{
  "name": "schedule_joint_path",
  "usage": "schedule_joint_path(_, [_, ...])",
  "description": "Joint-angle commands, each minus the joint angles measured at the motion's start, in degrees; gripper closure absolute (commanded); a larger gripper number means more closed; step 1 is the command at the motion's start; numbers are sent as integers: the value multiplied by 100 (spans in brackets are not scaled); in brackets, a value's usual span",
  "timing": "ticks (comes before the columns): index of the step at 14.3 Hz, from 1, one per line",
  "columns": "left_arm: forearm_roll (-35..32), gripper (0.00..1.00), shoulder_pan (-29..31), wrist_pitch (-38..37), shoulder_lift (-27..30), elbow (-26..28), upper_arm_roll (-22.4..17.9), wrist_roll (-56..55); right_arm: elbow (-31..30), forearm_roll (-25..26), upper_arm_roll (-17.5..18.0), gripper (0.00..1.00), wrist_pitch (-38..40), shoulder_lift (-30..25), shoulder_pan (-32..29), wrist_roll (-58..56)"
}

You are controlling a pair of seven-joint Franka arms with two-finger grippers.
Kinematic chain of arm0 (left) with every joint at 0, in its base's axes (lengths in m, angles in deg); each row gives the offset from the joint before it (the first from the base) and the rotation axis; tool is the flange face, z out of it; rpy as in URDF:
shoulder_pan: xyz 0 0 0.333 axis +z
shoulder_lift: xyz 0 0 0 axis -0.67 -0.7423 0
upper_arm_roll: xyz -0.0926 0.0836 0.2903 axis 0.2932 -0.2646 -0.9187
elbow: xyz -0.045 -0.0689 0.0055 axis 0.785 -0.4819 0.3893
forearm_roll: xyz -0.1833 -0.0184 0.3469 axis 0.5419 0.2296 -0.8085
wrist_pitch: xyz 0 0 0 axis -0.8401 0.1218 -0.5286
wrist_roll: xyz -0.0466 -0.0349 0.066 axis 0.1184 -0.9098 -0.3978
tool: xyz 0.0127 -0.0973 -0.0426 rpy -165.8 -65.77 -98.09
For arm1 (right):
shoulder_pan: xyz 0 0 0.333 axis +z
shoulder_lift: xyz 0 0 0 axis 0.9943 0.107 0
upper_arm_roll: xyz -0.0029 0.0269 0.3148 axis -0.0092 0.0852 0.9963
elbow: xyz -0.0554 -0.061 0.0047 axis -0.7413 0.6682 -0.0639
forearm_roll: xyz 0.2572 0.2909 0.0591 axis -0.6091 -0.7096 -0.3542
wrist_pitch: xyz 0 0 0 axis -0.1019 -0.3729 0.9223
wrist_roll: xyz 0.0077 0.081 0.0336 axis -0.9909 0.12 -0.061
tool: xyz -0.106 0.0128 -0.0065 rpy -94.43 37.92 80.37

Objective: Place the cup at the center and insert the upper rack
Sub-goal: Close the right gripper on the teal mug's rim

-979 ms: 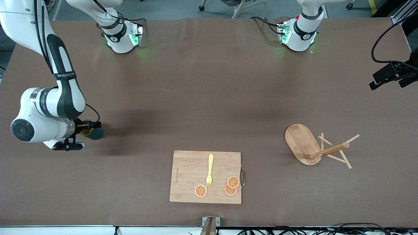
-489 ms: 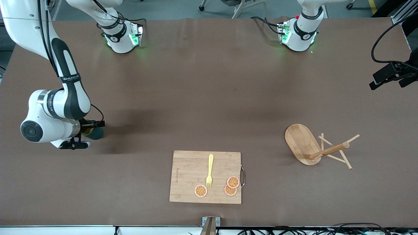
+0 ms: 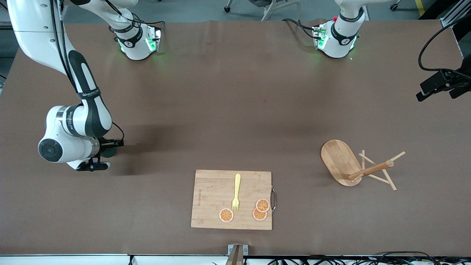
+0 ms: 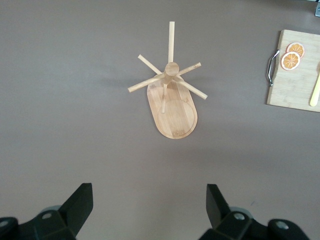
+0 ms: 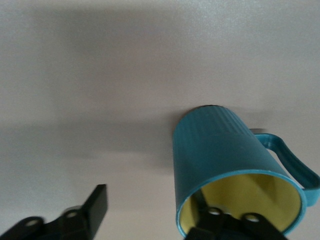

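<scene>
The teal ribbed cup (image 5: pixel 220 150) with its yellow inside stands upright on the table near the right arm's end. In the front view only a sliver of the cup (image 3: pixel 111 152) shows under the wrist. My right gripper (image 5: pixel 155 207) is open over it, with one finger inside the cup's mouth and the other finger (image 5: pixel 96 202) well clear of its wall. The wooden mug tree (image 3: pixel 340 162) is toward the left arm's end, and I cannot tell if it stands or lies tipped. My left gripper (image 4: pixel 150 200) is open and empty, high over the mug tree (image 4: pixel 172 107).
A rectangular bamboo cutting board (image 3: pixel 213 187) lies near the front edge at the middle. It carries a yellow fork (image 3: pixel 236 192) and three orange slices (image 3: pixel 262 205). The board's corner also shows in the left wrist view (image 4: pixel 295 85).
The right arm has shifted toward the table's middle, and its gripper now covers more of the cup. The cup, the mug tree and the board have not moved.
</scene>
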Motion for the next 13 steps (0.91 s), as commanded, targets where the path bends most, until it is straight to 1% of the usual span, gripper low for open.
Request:
schedule_joint_path(1, [-93, 0, -22, -4, 29, -26, 12, -31, -39, -26, 9, 31, -15, -21, -26, 19])
schedule_joint_path(2, [-93, 0, -22, -4, 29, -26, 12, -22, -39, -26, 9, 32, -6, -21, -52, 27])
schedule_joint_path(4, [-93, 0, -22, -4, 29, -26, 12, -22, -39, -26, 9, 36, -5, -21, -105, 63])
schedule_joint_path(6, [-93, 0, -22, -4, 29, -26, 12, -22, -22, -34, 9, 43, -6, -21, -175, 141])
schedule_joint_path(7, [-93, 0, -22, -4, 29, -26, 12, -22, -22, -34, 9, 52, 3, -21, -184, 185])
schedule_joint_path(8, [-93, 0, -22, -4, 29, -26, 12, -22, -22, -34, 9, 70, 29, -21, -167, 203])
schedule_joint_path(10, [-93, 0, -22, -4, 29, -26, 12, -22, -4, -34, 9, 91, 73, -21, -158, 195])
schedule_joint_path(11, [-93, 0, -22, -4, 29, -26, 12, -22, 5, -34, 9, 97, 74, -21, -149, 203])
schedule_joint_path(13, [-93, 0, -22, -4, 29, -26, 4, -22, 40, -34, 9, 100, 73, -21, -149, 203])
